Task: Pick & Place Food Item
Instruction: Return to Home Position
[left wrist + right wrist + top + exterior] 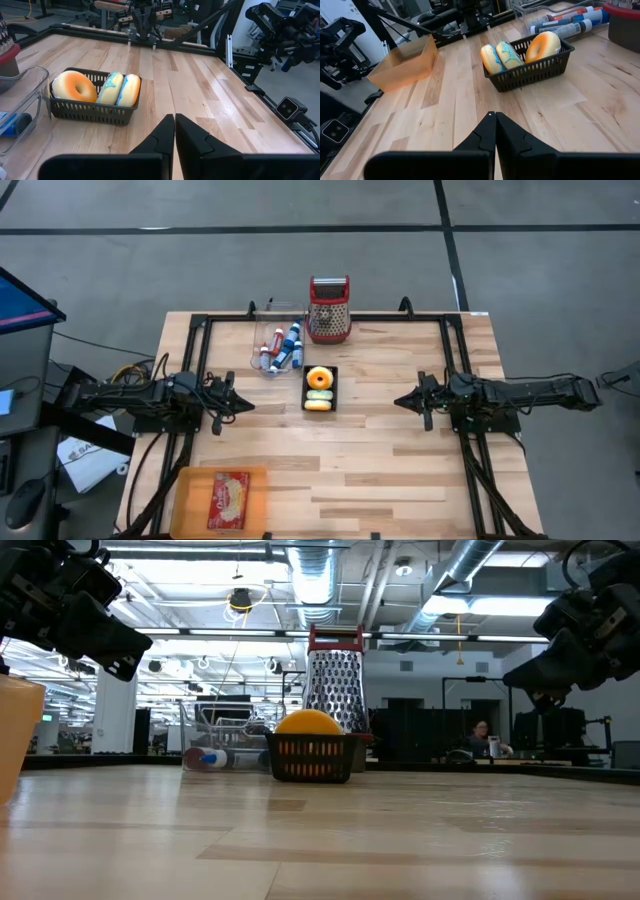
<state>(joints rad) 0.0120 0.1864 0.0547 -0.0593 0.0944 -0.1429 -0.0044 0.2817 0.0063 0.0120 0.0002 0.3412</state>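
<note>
A small black basket [320,389] stands at the table's middle with an orange doughnut [75,86] and two iced doughnuts [121,90] in it; the right wrist view shows the basket [530,70] too. My left gripper [248,406] hovers shut at the table's left side, pointing at the basket. My right gripper [399,402] hovers shut at the right side, facing it. Both are well clear of the basket and hold nothing.
A clear bin [277,340] of markers and a red-framed grater [329,310] stand at the far edge. An orange tray [220,500] with a red packet sits at the near left corner. Bare wood lies between the grippers and the basket.
</note>
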